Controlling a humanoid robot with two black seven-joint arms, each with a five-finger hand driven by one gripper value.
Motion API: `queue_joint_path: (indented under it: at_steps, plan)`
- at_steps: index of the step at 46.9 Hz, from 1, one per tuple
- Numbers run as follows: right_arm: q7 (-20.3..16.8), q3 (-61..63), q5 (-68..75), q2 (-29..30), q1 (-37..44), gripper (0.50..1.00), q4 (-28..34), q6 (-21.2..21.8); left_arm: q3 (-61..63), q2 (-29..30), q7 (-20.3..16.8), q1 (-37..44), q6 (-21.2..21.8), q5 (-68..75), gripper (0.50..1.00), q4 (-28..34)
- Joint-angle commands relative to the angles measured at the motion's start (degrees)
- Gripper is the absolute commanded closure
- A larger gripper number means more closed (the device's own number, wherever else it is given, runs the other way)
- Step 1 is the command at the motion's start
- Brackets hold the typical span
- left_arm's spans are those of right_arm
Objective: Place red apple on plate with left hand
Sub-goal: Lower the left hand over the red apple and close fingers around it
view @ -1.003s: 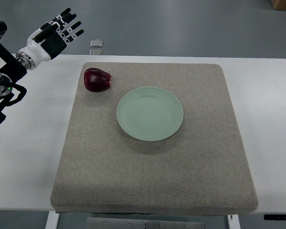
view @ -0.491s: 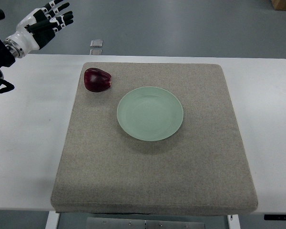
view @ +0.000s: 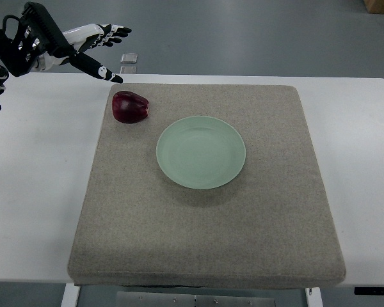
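A dark red apple (view: 130, 107) lies on the grey mat (view: 256, 224) near its far left corner. To its lower right sits a pale green plate (view: 201, 151), with nothing on it. My left hand (view: 97, 50) hovers above and to the left of the apple, over the table's back edge. Its fingers are spread wide and hold nothing; the thumb tip points down toward the apple, a short way off it. The right arm does not show.
The mat covers most of a white table (view: 38, 192). A small grey square object (view: 129, 58) lies on the floor beyond the table's back edge. A brown box corner (view: 381, 5) shows at the top right.
My left hand has turned and swung right, from the far upper left corner toward the apple, with its fingers now reaching out sideways. Apple and plate have not moved.
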Motion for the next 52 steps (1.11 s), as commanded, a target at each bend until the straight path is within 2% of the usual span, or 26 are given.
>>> queue_joint_path:
  at_steps: [1, 6, 11, 16, 26, 32, 37, 52]
  plan:
    - [-0.01, 0.00, 0.00, 0.00, 0.00, 0.536, 0.00, 0.00, 1.63, 0.94, 0.00, -1.50, 0.03, 10.66, 0.506, -3.14]
    - [-0.01, 0.00, 0.00, 0.00, 0.00, 0.536, 0.00, 0.00, 3.29, 0.24, 0.17, -1.68, -0.40, 17.09, 0.504, -4.82]
    - [-0.01, 0.00, 0.00, 0.00, 0.00, 0.536, 0.00, 0.00, 10.05, -0.12, 0.44, -2.65, 0.21, 19.38, 0.504, -4.82]
    - [0.08, 0.00, 0.00, 0.00, 0.00, 0.536, 0.00, 0.00, 14.11, -3.27, 0.61, -3.35, 1.53, 19.56, 0.504, -3.68]
    - [-0.01, 0.00, 0.00, 0.00, 0.00, 0.536, 0.00, 0.00, 14.73, -6.71, 0.70, -2.65, 5.66, 19.56, 0.504, 0.18]
    - [-0.01, 0.00, 0.00, 0.00, 0.00, 0.536, 0.00, 0.00, 14.99, -7.24, 2.19, -2.65, 6.98, 19.56, 0.504, 1.51]
    - [-0.01, 0.00, 0.00, 0.00, 0.00, 0.536, 0.00, 0.00, 14.99, -7.32, 3.34, -2.56, 7.15, 19.30, 0.504, 1.51]
    - [-0.01, 0.00, 0.00, 0.00, 0.00, 0.536, 0.00, 0.00, 15.08, -8.47, 3.43, -1.42, 7.68, 19.56, 0.516, 1.51]
